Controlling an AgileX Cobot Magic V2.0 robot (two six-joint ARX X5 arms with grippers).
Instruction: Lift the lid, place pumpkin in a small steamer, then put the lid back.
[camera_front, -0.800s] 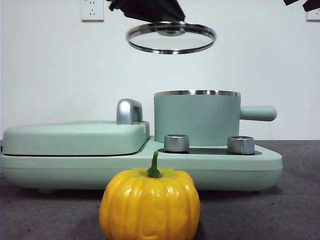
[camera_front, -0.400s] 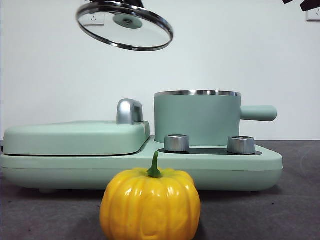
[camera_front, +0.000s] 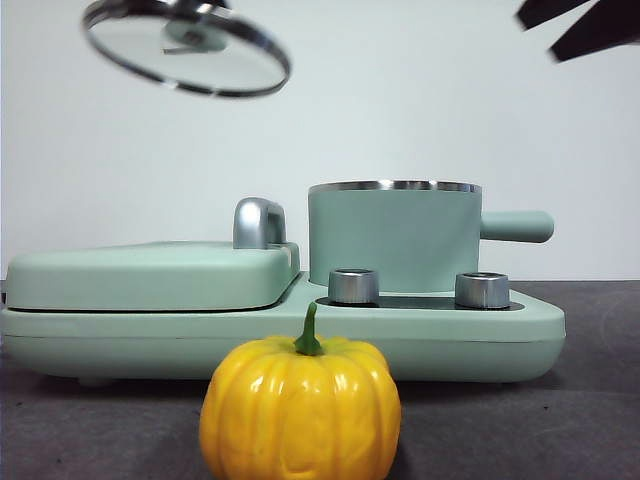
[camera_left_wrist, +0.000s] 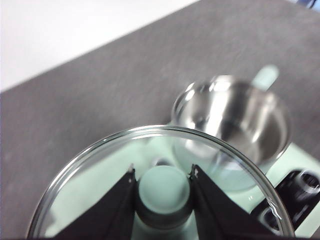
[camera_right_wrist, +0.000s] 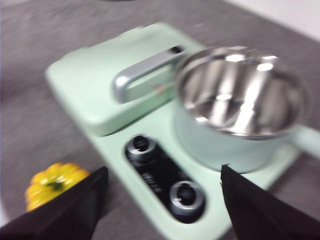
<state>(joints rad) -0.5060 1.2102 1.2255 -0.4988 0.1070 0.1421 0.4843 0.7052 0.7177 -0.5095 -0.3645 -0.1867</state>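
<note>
Since a second ago your left hand (camera_left_wrist: 162, 176), closed on the knob of the lid (camera_front: 187, 45), has carried it from above the small steamer (camera_front: 394, 236) to the frame's upper left. Keep it clear there, level; bring your part-open, empty right hand (camera_right_wrist: 161, 181) down onto the pumpkin (camera_front: 300, 408), on the desk (camera_front: 590, 400) at bottom centre.
</note>
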